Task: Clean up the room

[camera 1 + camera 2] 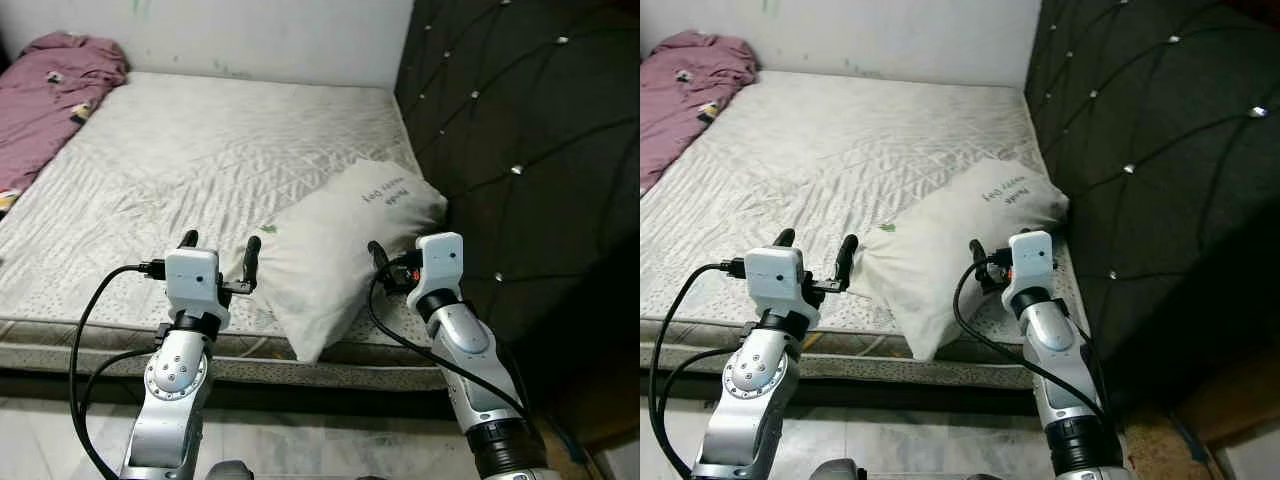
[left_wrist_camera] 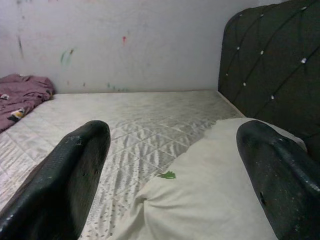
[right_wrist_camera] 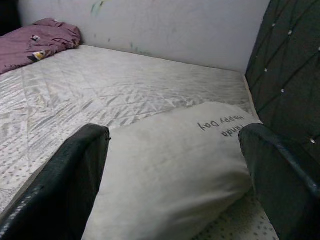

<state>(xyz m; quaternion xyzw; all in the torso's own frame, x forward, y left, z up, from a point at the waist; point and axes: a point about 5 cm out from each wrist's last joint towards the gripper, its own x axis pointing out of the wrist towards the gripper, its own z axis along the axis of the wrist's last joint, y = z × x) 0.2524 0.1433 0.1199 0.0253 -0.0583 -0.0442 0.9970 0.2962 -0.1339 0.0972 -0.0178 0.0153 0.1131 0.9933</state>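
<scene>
Pillow (image 1: 340, 250) lies on the mattress (image 1: 200, 150) at the corner nearest the robot, beside the dark headboard (image 1: 520, 130), one corner overhanging the mattress edge. Long axis runs diagonally, from that overhanging corner up toward the headboard; printed lettering sits at the headboard end. Left gripper (image 1: 218, 252) hovers just beside the pillow's left flank, fingers spread wide, nothing between them. Right gripper (image 1: 385, 262) sits close against the pillow's right side, toward the headboard; its wrist view shows both fingers apart with the pillow ahead between them, not pinched. Pillow thus lies between the two grippers and slightly forward of both. The right looks marginally nearer, though contact cannot be confirmed. Judgement: a two-sided grasp would need both arms to close inward across the short axis. Purple blanket (image 1: 50, 90) is bunched on the mattress's far corner, well apart from the pillow. No containers seen.
</scene>
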